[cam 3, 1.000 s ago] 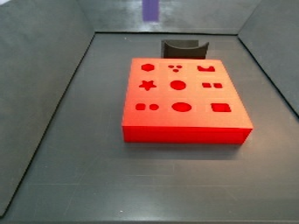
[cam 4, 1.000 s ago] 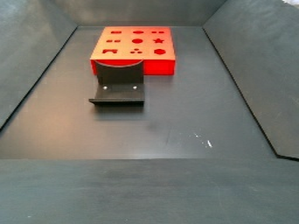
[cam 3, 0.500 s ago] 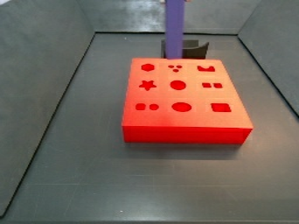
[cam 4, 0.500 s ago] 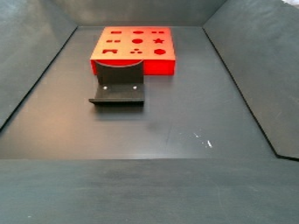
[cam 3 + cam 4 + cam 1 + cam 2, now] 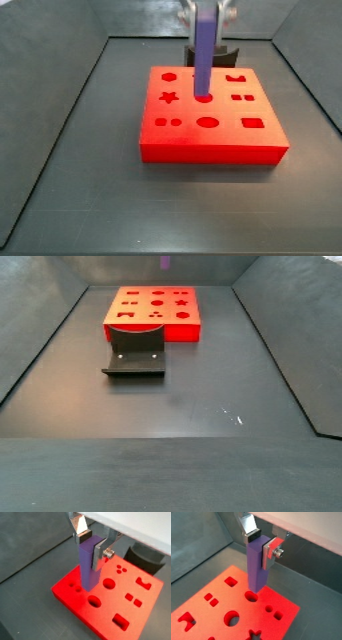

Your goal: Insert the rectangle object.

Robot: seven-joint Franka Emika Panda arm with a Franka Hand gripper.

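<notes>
My gripper [image 5: 90, 539] is shut on the rectangle object [image 5: 89, 564], a long blue-purple bar that hangs upright between the silver fingers [image 5: 100, 549]. Both wrist views show the grip; the gripper [image 5: 261, 541] and the bar [image 5: 256, 567] also appear there. In a side view the gripper [image 5: 207, 14] is at the top edge and the bar [image 5: 203, 60] reaches down to just over the round middle hole of the flat red block [image 5: 214, 140]. I cannot tell whether it touches. The block's rectangular hole [image 5: 253, 123] lies at its near right. In a side view only the bar's tip [image 5: 166, 261] shows.
The dark fixture [image 5: 227, 52] stands right behind the red block, and it shows in front of the block [image 5: 154, 328] in a side view [image 5: 135, 359]. Grey walls slope up round the dark floor [image 5: 201, 446].
The gripper has come down with the bar. A second ago only the bar's end showed at the top of a side view; now its lower end is over the block's middle.
</notes>
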